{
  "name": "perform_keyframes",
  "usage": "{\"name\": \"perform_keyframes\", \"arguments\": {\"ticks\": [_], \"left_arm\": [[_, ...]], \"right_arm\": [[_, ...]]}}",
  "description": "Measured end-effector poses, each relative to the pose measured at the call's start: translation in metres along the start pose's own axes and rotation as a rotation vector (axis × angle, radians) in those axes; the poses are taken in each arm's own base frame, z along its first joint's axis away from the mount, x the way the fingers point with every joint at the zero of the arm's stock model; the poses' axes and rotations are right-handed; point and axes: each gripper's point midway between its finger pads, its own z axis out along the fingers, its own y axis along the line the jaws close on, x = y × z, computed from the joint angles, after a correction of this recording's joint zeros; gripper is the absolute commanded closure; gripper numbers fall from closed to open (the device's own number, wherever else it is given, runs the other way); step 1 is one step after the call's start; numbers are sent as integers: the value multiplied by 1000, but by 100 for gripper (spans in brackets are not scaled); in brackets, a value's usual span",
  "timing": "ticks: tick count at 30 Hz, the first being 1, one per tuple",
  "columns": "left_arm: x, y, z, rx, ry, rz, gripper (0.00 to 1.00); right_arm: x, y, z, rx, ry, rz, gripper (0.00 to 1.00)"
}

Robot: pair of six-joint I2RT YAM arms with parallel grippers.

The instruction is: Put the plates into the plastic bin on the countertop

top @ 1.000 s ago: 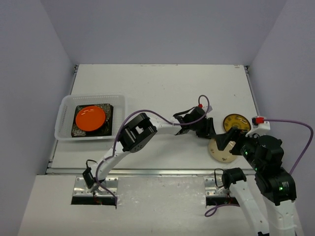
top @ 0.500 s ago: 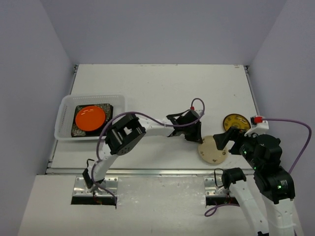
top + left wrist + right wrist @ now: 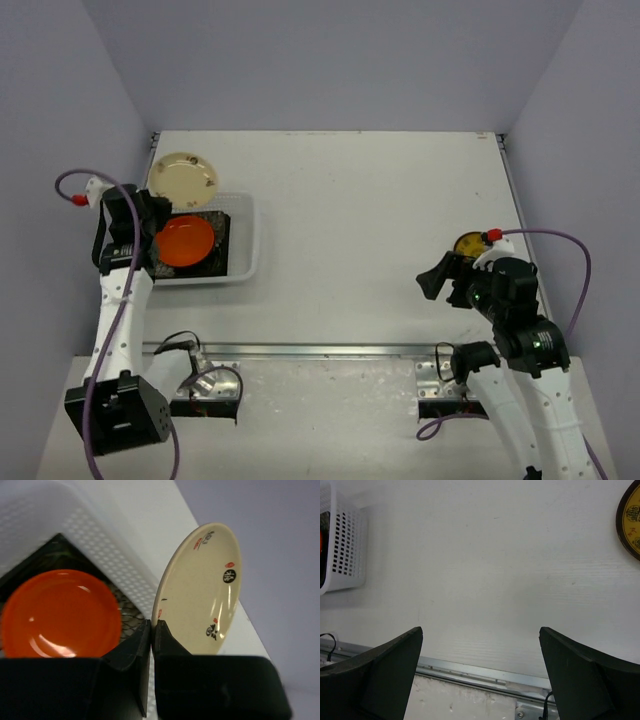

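Note:
My left gripper (image 3: 158,203) is shut on the rim of a cream plate (image 3: 185,178) with small red and black marks. It holds the plate tilted on edge above the back left corner of the plastic bin (image 3: 246,240). In the left wrist view the fingers (image 3: 152,625) pinch the cream plate (image 3: 202,590) beside the bin wall (image 3: 100,545). An orange plate (image 3: 183,240) lies in the bin on a black floral square plate (image 3: 222,232). My right gripper (image 3: 435,280) is open and empty above the countertop (image 3: 350,200). It is just left of a yellow plate (image 3: 466,243).
A metal rail (image 3: 330,350) runs along the near edge of the countertop. The right wrist view shows the bin's perforated side (image 3: 347,545) at far left and the yellow plate's dark rim (image 3: 632,520) at top right. Grey walls stand close on both sides.
My left arm has swung from the right middle of the countertop to the far left, carrying the cream plate to above the bin. My right gripper has moved a little left and down.

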Motion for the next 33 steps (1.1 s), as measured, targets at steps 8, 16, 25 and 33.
{"name": "perform_keyframes", "arguments": {"ticks": [8, 16, 25, 33], "left_arm": [[18, 137, 4, -318, 66, -153, 100], [38, 157, -7, -348, 112, -165, 74], [25, 142, -15, -280, 63, -131, 0], [27, 123, -33, -181, 89, -41, 0]], "right_arm": [[3, 6, 16, -43, 22, 21, 1], [7, 8, 25, -66, 28, 33, 1], [15, 7, 39, -70, 72, 46, 1], [15, -5, 56, 7, 89, 82, 1]]}}
